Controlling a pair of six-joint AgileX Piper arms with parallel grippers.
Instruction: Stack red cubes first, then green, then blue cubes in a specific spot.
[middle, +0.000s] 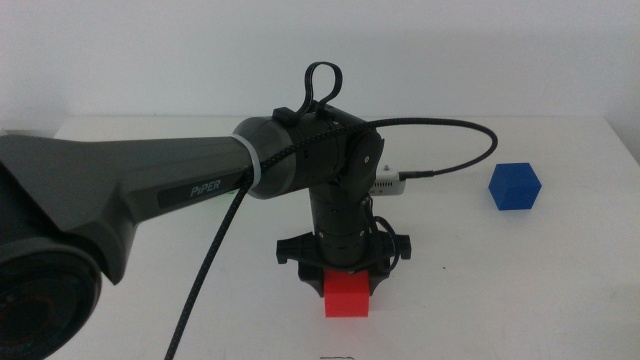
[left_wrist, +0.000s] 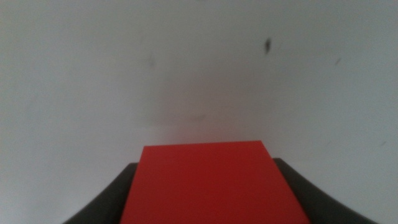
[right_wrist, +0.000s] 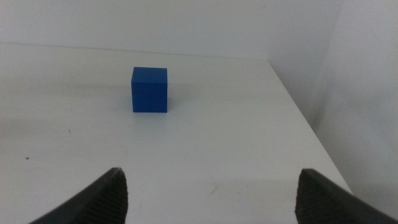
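One arm works: our left gripper (middle: 345, 272) stands over the near-middle table (middle: 560, 260), jaws closed on the red cube (middle: 348, 296), which looks set down or nearly so. We judge red's placing in hand; release follows. Our right gripper (right_wrist: 211, 199) waits, jaws wide and empty, facing the blue cube (middle: 515, 186) far right. Green is unseen.
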